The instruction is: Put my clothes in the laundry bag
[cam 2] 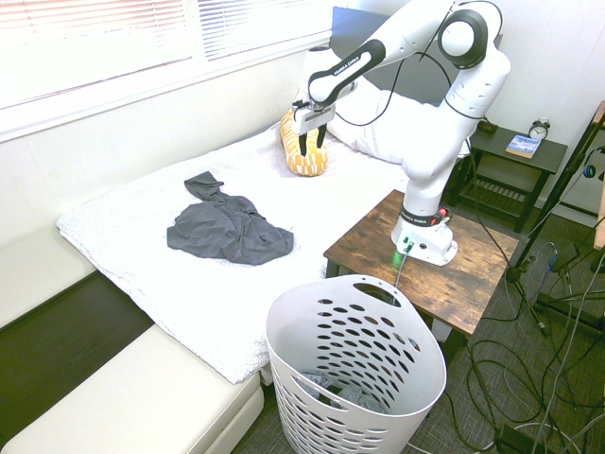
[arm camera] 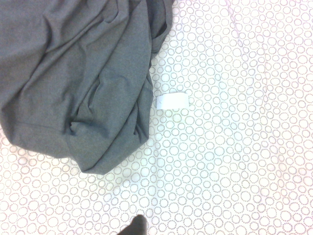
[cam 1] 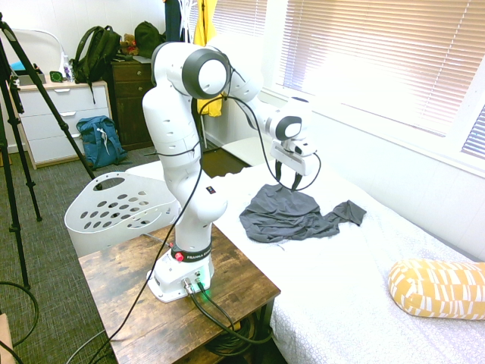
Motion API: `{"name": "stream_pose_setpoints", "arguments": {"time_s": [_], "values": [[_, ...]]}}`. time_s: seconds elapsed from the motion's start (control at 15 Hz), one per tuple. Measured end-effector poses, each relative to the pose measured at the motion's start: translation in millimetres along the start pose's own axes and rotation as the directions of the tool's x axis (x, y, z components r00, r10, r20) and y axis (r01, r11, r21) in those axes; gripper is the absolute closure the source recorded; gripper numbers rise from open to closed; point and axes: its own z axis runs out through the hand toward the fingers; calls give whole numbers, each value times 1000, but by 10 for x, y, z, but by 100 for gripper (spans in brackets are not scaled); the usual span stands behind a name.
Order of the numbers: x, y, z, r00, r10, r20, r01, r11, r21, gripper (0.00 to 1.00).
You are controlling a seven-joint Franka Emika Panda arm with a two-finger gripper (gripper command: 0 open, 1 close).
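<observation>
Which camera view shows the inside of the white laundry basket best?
The second exterior view: it looks down into the laundry basket. The first exterior view shows mainly its rim and holed side; the wrist view shows none of it.

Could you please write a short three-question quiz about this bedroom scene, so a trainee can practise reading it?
1. True or false: the dark grey fabric shirt already lies inside the white plastic laundry basket with oval holes.
2. On what does the shirt lie: A) the wooden side table, B) the white bed cover, C) the floor?
3. What is the state of the gripper, open or shut?

Key
1. False: it lies crumpled on the bed.
2. B.
3. Open, holding nothing, above the bed and clear of the shirt.
</observation>
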Motion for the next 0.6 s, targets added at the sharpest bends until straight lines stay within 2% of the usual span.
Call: {"name": "stream_pose_setpoints", "arguments": {"time_s": [0.2,0.33,0.6], "values": [[5,-60,20,1000,-4,-9,4,1000,9,0],[9,-287,68,1000,-20,-20,21,999,25,0],[-137,-1262,208,993,-84,-84,87,996,35,0]]}}
